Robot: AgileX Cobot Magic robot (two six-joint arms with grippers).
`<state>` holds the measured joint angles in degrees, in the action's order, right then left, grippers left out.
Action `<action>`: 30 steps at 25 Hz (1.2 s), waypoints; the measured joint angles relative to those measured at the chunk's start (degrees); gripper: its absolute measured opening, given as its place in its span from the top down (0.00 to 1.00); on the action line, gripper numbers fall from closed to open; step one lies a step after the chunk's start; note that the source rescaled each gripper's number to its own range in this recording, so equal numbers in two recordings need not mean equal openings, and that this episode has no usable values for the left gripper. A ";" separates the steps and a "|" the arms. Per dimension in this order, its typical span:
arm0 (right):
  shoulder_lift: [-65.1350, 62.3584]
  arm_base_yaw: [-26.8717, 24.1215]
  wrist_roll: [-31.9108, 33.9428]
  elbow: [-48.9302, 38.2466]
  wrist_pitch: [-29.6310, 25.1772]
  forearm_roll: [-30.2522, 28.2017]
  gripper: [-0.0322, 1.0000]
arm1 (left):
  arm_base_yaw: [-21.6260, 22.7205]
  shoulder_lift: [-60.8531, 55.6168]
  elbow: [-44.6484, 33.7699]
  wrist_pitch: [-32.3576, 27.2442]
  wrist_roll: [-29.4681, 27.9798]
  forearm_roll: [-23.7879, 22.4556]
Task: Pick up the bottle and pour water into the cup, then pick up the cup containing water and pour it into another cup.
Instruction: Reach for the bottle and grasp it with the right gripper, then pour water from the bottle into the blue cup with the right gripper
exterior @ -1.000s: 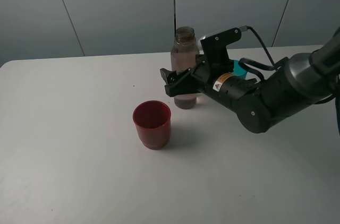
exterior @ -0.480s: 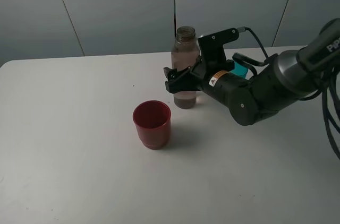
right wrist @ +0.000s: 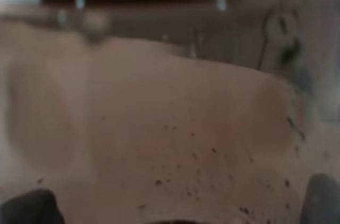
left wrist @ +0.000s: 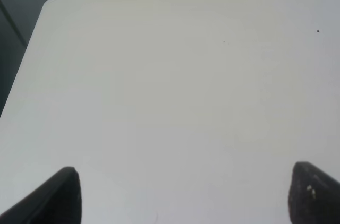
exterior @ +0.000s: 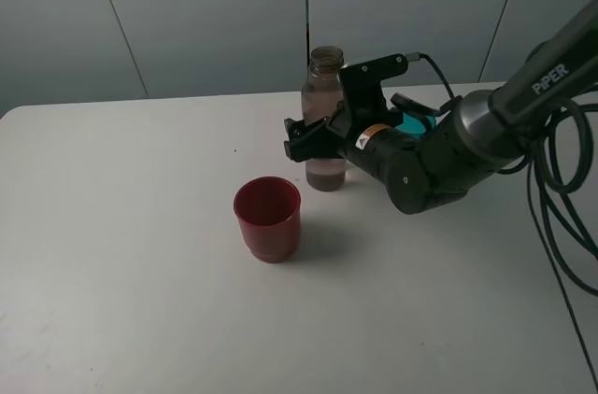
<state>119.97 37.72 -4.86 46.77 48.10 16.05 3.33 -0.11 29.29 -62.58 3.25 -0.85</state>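
Note:
The smoky-brown bottle [exterior: 324, 86] stands upright and capless on the white table [exterior: 140, 254], partly filled. My right gripper [exterior: 313, 140] reaches in from the right, jaws open, one finger on each side of the bottle's lower body. In the right wrist view the bottle [right wrist: 170, 128] fills the frame, and the right gripper [right wrist: 178, 205] shows only its dark fingertips [right wrist: 29, 208] at the corners. Whether the pads touch the bottle I cannot tell. The red cup [exterior: 268, 218] stands front-left of the bottle. The teal cup [exterior: 417, 120] is mostly hidden behind the right arm. My left gripper [left wrist: 183, 197] is open over bare table.
Black cables [exterior: 561, 217] loop down at the right side of the table. The table's back edge [exterior: 187, 100] meets a grey panelled wall. The left wrist view shows the table's rounded corner [left wrist: 50, 3].
The right arm has shifted left and back, and its gripper sits slightly further around the bottle. Bottle and both cups have not moved.

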 joint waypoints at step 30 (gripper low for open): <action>-9.39 0.00 -10.58 0.08 -9.10 1.64 0.93 | 0.00 0.00 0.00 0.00 0.00 0.00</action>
<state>110.58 37.72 -15.44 46.85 39.00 17.69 3.33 -0.11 29.29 -62.58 3.25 -0.85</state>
